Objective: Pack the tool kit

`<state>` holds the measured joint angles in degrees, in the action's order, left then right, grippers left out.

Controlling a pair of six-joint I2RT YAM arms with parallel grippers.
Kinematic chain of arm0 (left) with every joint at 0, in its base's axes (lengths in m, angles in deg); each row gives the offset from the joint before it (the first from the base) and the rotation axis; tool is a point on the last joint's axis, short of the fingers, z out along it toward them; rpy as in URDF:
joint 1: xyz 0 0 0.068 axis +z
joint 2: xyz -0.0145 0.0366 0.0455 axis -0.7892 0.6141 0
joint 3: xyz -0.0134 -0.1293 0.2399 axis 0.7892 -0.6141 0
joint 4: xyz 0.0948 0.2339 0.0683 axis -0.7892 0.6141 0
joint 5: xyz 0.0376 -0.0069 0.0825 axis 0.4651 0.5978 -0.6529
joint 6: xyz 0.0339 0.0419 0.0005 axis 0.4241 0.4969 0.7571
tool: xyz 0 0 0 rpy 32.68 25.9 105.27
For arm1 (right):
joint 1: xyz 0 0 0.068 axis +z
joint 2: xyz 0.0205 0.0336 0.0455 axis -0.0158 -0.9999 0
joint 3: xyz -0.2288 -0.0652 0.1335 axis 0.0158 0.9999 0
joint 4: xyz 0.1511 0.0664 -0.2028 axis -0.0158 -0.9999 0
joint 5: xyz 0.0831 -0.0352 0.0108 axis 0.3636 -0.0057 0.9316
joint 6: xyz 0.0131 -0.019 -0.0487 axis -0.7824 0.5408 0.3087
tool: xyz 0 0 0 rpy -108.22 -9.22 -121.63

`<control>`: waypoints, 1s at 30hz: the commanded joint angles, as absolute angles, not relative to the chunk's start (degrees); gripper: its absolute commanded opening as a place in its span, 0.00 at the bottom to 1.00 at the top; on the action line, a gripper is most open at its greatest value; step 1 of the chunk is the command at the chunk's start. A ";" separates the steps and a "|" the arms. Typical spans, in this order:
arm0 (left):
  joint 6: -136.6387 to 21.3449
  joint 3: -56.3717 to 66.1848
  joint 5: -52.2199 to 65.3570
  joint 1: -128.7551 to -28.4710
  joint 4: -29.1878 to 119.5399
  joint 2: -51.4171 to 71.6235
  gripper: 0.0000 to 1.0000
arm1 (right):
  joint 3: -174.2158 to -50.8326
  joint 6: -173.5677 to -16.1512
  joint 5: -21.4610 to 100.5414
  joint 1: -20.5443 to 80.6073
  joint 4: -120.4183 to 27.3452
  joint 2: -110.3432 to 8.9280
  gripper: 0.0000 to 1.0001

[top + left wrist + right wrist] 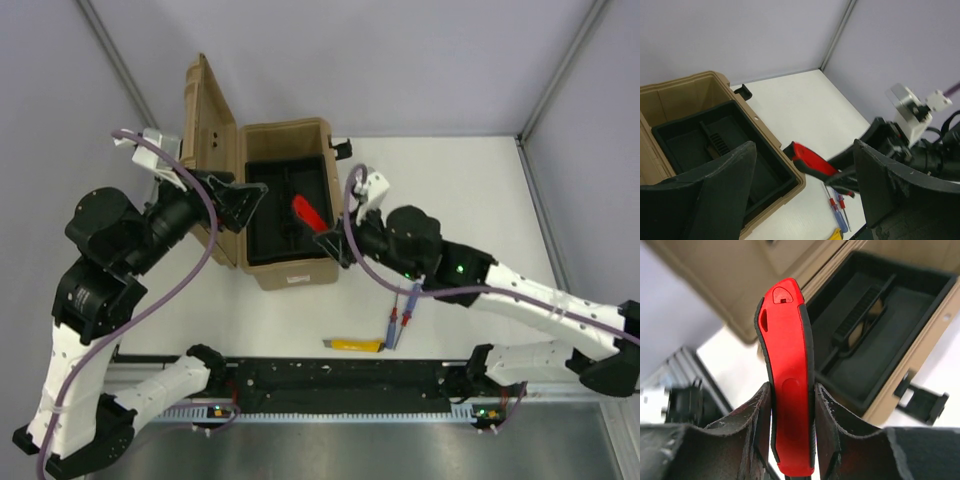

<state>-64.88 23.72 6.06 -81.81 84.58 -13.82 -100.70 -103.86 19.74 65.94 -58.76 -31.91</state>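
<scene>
The red utility knife (787,385) between my matt, scuffed black fingers (752,440) is smooth glossy plastic; the tan toolbox (275,270) and its black tray (865,360) look dull plastic.

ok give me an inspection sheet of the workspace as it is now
surface: white table, tools lying near its front edge
job's things: tan toolbox open, black tray inside; red utility knife over it; yellow utility knife and two screwdrivers on table
clutter: nothing seen
pincers: left pincer open at toolbox's left side; right pincer shut on red utility knife
cables: purple cable draped along each arm
surroundings: grey walls
</scene>
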 commanded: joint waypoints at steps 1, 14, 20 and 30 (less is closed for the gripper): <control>-64.08 23.53 4.02 -81.91 82.70 -15.29 0.82 | -112.72 -111.67 13.45 61.12 -58.42 -43.69 0.13; -62.24 21.95 2.70 -81.91 85.95 -17.31 0.82 | -124.34 -123.20 -0.70 57.24 -59.83 -66.74 0.11; -61.27 21.33 2.53 -82.00 86.57 -17.49 0.82 | -125.13 -122.24 -0.71 56.01 -59.83 -71.40 0.13; -60.40 19.75 1.12 -81.82 87.36 -19.16 0.82 | -129.79 -124.87 -2.12 55.40 -62.99 -78.61 0.24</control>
<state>-62.06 19.94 2.08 -81.81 88.51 -18.41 -125.47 -122.94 -0.15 55.93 -63.07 -77.39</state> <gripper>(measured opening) 0.821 0.332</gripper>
